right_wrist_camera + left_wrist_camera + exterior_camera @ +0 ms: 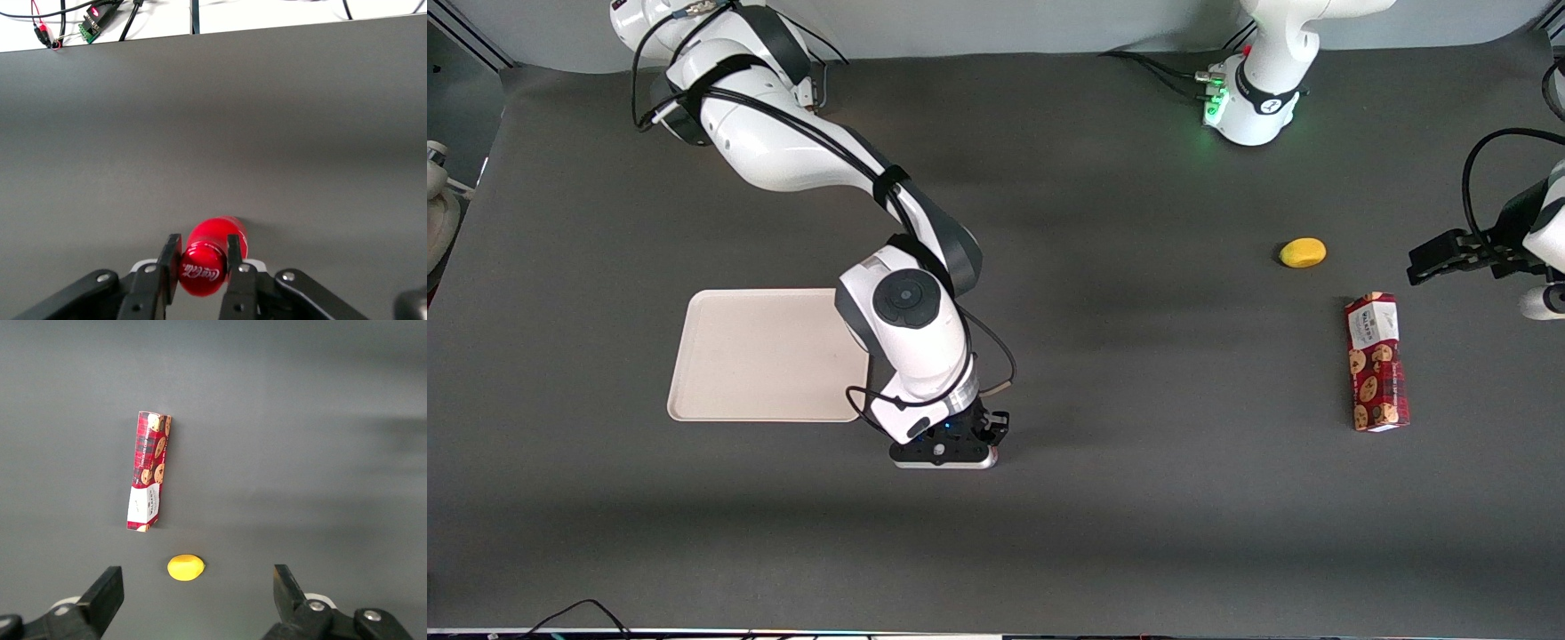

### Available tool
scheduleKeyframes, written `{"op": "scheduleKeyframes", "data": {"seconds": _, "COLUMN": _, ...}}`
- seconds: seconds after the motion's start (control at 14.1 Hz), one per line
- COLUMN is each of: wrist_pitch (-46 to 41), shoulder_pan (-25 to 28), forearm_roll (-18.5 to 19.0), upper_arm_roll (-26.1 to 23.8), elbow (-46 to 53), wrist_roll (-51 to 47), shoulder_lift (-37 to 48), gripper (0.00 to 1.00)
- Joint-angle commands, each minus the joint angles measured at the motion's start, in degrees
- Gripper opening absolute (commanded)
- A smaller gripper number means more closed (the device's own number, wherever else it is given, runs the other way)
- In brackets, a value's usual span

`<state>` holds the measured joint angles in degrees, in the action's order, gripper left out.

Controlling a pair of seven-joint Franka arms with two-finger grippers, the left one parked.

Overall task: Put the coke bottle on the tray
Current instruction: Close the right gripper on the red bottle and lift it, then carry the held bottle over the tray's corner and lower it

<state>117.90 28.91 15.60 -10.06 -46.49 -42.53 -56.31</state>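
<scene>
Gripping the coke bottle (pixel 212 257) between its two fingers (pixel 169 261), the gripper (pixel 945 451) of the working arm stands well above the table (pixel 1138 533), nearer to the front camera than everything else on it. In the right wrist view the fingers press on both sides of the red bottle near its upper part, and the bottle seems upright, with its base hidden under it. In the front view the bottle itself is not visible, because the wrist covers it.

Just beside the gripper, a little farther from the front camera, lies the tray (pixel 756 356), flat and with nothing on it. The arm's wrist overlaps the far corner of the tray on the gripper's side.

Toward the parked arm's end of the table lie a red cookie box (pixel 1376 362) and, farther from the camera than the box, a small yellow object (pixel 1303 252); both are well apart from the work.

I judge that the grasp is made and the carrying is in hand. The next move calls for a lift that clears the low rim, a short travel sideways over the tray, and then a gentle lowering before the fingers let go, since a slim bottle may tip easily.
</scene>
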Motion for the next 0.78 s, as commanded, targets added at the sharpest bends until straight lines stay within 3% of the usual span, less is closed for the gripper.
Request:
{"op": "scheduleKeyframes", "data": {"seconds": 0.0, "wrist_pitch": -10.0, "shoulder_pan": -3.9, "forearm_roll": 0.6, "upper_arm_roll": -4.3, "elbow": -0.4, "wrist_roll": 3.0, "shoulder_lift": 8.6, "gripper": 0.04}}
{"op": "scheduleKeyframes", "data": {"seconds": 0.28, "wrist_pitch": -28.5, "shoulder_pan": -9.3, "forearm_roll": 0.2, "upper_arm_roll": -10.4, "elbow": -1.4, "wrist_roll": 8.8, "shoulder_lift": 19.3, "gripper": 0.03}}
{"op": "scheduleKeyframes", "data": {"seconds": 0.57, "wrist_pitch": -42.4, "shoulder_pan": -13.3, "forearm_roll": -6.1, "upper_arm_roll": -10.2, "elbow": -5.1, "wrist_roll": 15.4, "shoulder_lift": 29.3, "gripper": 0.0}}
{"op": "scheduleKeyframes", "data": {"seconds": 0.71, "wrist_pitch": -44.5, "shoulder_pan": -14.7, "forearm_roll": -6.3, "upper_arm_roll": -9.8, "elbow": -12.2, "wrist_roll": 17.4, "shoulder_lift": 36.1, "gripper": 0.0}}
